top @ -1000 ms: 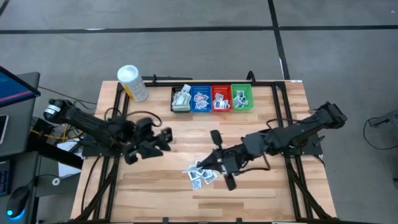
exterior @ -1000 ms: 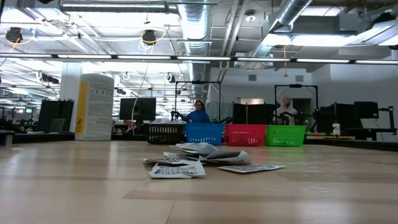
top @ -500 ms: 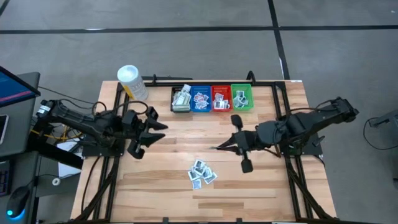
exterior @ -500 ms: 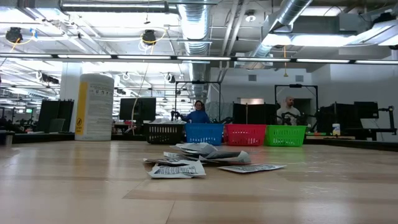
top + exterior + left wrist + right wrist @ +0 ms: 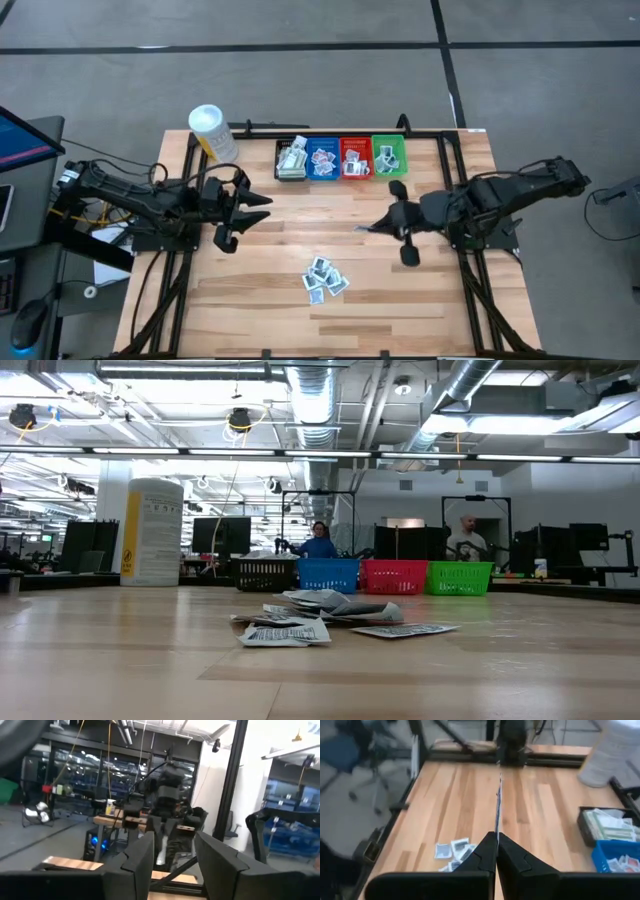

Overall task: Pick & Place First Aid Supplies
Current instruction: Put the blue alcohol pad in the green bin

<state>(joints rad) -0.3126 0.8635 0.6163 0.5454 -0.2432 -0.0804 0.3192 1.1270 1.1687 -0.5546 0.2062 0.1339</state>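
The right tool (image 5: 362,230) is seen raised above the wooden surface (image 5: 280,290), its fingers (image 5: 487,854) pressed together on a thin packet (image 5: 497,812), which is gripped edge-on and stands out forward from the fingertips. A small heap of packets (image 5: 324,279) lies on the surface below and a little to the left of this tool, apart from it; in the low view the same heap (image 5: 320,620) is seen resting flat. Beyond the right tool, at the far edge of the surface, a row of four bins is set: a black bin (image 5: 291,160), a blue bin (image 5: 322,159), a red bin (image 5: 355,159) and a green bin (image 5: 389,157), each with packets inside. The left tool (image 5: 262,208) is held over the left part of the surface, its fingers (image 5: 140,857) spread with nothing between them. A white tub (image 5: 213,133) stands behind it near the far left corner.
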